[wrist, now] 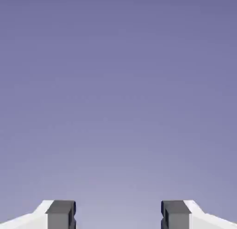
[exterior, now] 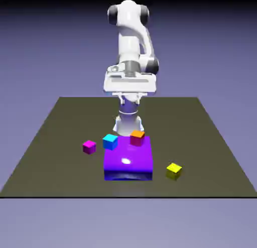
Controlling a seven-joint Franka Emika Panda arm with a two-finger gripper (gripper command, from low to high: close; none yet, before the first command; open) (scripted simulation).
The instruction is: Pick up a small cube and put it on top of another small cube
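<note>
the two-finger gripper (wrist: 118, 215) hangs high over there, fingers spread wide with nothing between them. the small yellow cube (exterior: 173, 171) sits on the dark table (exterior: 201, 137), near the purple block (exterior: 128, 158); the orange-topped cube (exterior: 137, 138) is by the block's far edge.

- The small yellow cube (exterior: 173, 171) has a bright yellow top and darker, olive-toned sides.
- It sits flat and upright on the dark table (exterior: 201, 152), near the purple block (exterior: 128, 159) but not touching it, over toward the exterior view's right, its sides turned at an angle.
- The small orange-topped cube (exterior: 137, 138) has reddish sides.
- It is upright, seen against the purple block's top at its far edge, also turned slightly.
- The two cubes are well apart, not stacked.
</note>
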